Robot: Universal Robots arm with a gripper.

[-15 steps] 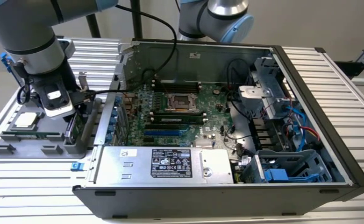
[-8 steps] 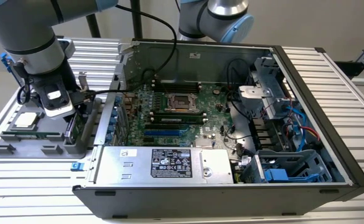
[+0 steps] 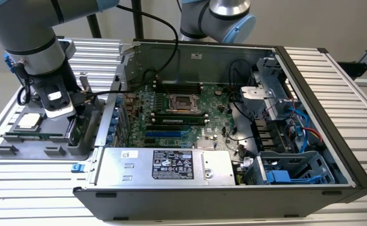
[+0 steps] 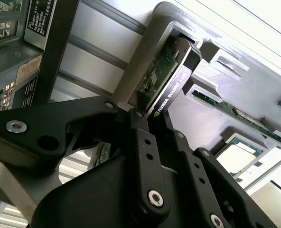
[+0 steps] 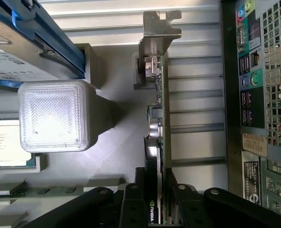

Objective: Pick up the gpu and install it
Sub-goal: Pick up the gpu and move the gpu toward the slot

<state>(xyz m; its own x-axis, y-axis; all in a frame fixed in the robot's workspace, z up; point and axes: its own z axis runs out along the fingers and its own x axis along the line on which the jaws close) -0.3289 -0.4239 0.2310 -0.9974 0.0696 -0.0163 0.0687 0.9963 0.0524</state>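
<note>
Green and seen edge-on, the gpu (image 5: 160, 118) is standing upright in a slot of the grey tray (image 5: 112, 156), outside the case (image 5: 252, 142) and just beside its ported rear panel. Its silver bracket (image 5: 160, 28) is showing at the end away from the gripper (image 5: 159, 211). The gripper is reaching down over the card, its black fingers (image 5: 135, 204) drawn in narrow and pressing on both faces, so it is holding the gpu while the card is sitting in the slot. In the second wrist view the gpu (image 4: 166, 80) is running from the gripper (image 4: 147, 118) into the tray's end post.

Farther from the case than the gpu, a cpu (image 5: 10, 142), a memory stick (image 5: 36, 191) and a blue-framed drive (image 5: 31, 38) are lying in the tray. In the exterior view the tray (image 3: 20, 151) is resting beside the case (image 3: 334, 141) on the exterior view's left.
</note>
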